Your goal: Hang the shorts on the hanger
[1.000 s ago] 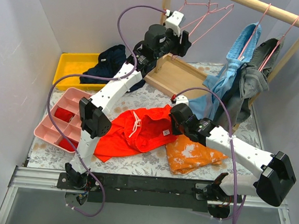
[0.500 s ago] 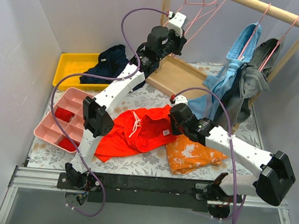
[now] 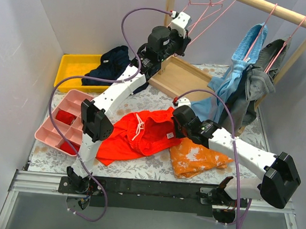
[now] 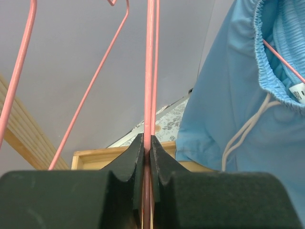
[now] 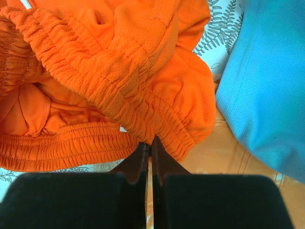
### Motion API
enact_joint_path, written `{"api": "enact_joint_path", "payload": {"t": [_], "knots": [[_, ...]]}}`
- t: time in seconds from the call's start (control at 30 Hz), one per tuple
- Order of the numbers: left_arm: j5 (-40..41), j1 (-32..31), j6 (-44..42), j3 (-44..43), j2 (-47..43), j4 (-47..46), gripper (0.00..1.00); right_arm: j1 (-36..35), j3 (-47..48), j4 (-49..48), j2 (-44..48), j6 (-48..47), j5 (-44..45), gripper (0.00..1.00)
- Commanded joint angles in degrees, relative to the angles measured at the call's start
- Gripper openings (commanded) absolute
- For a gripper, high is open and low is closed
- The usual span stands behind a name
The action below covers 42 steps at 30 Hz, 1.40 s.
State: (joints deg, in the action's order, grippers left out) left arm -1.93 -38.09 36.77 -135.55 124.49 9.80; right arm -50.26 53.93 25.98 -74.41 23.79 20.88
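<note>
"Left claw point(image 3: 183, 30) point(image 4: 147, 143)?"

"Up at the left end of the rack point(image 3: 269, 7), jaws pinched tight on a wire of the pink hanger point(image 3: 204, 14) point(image 4: 150, 71) hanging there."

"And the shorts point(image 3: 140, 135) point(image 5: 119, 71)?"

"Crumpled on the worktop point(image 3: 137, 169) in front of the rack. The right claw point(image 3: 177, 116) point(image 5: 148, 143) is closed on their elastic waistband."
</note>
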Motion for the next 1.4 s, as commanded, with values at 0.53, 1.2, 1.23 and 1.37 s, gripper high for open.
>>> {"api": "enact_joint_path", "payload": {"t": [0.53,1.2,1.23,1.37], "knots": [[-3.08,-0.32,-2.24,25.05,-27.07,1.09,0.00,1.22,2.93,0.39,1.73,-0.32,2.41,0.01],[0.00,-0.41,20.97,66.91,-91.53,49.33,0.00,10.35,22.79,11.37,-13.03,-4.10,-3.30,0.01],[-0.17,-0.41,21.14,66.29,-91.35,50.83,0.00,10.79,23.75,11.72,-14.69,-4.19,-4.18,0.01],[-2.54,-0.50,22.64,66.02,-91.26,53.30,0.00,11.67,27.71,13.75,-17.69,-4.37,-4.45,0.01]]}}
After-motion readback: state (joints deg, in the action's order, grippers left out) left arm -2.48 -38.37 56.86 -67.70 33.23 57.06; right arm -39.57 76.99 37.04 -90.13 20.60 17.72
